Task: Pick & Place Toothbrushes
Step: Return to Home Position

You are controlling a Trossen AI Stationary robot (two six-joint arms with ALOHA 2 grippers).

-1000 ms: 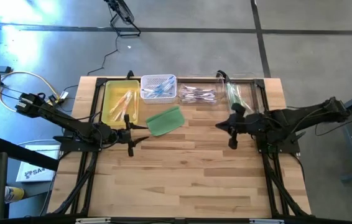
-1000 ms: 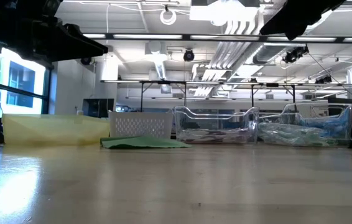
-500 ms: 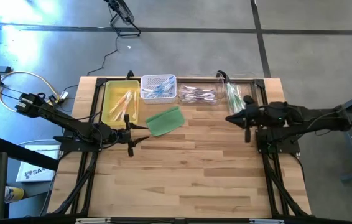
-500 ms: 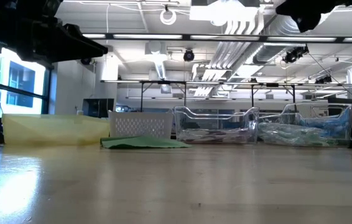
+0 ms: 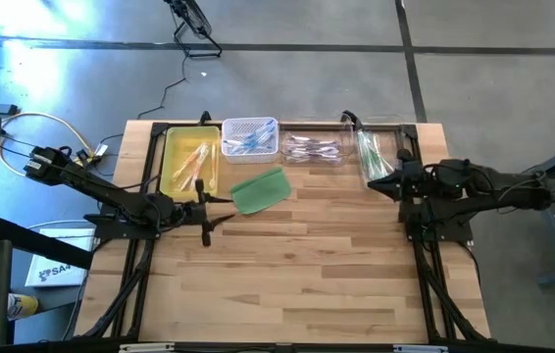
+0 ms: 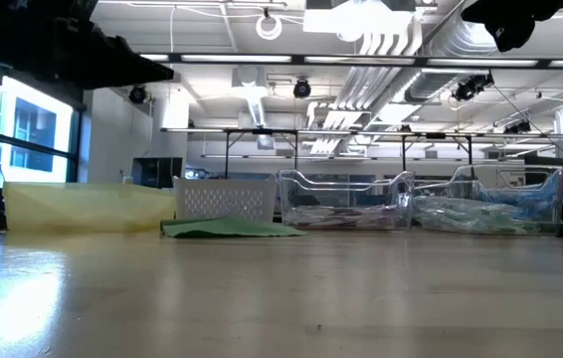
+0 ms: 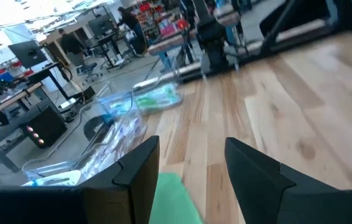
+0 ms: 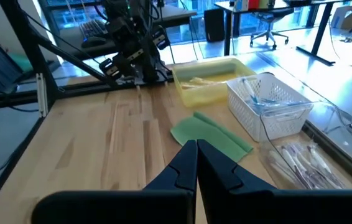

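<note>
right gripper (image 5: 372, 183), fingers closed and empty, sits by the right clear bin (image 5: 380, 147); it should retract high, clear of the rim. left gripper (image 5: 205, 218) waits, fingers open.

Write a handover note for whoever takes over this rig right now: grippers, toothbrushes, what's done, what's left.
Left gripper: open, empty, raised beside the flat green rectangular pad.
Right gripper: shut, empty, raised by the right clear plastic bin.
Orange-pink toothbrushes lie in the yellow plastic tray, blue toothbrushes in the white mesh basket, pale violet toothbrushes in the left clear plastic bin, green toothbrushes in the right clear one.
Done: every toothbrush in view is binned.
Left: probably only parking both arms.
</note>
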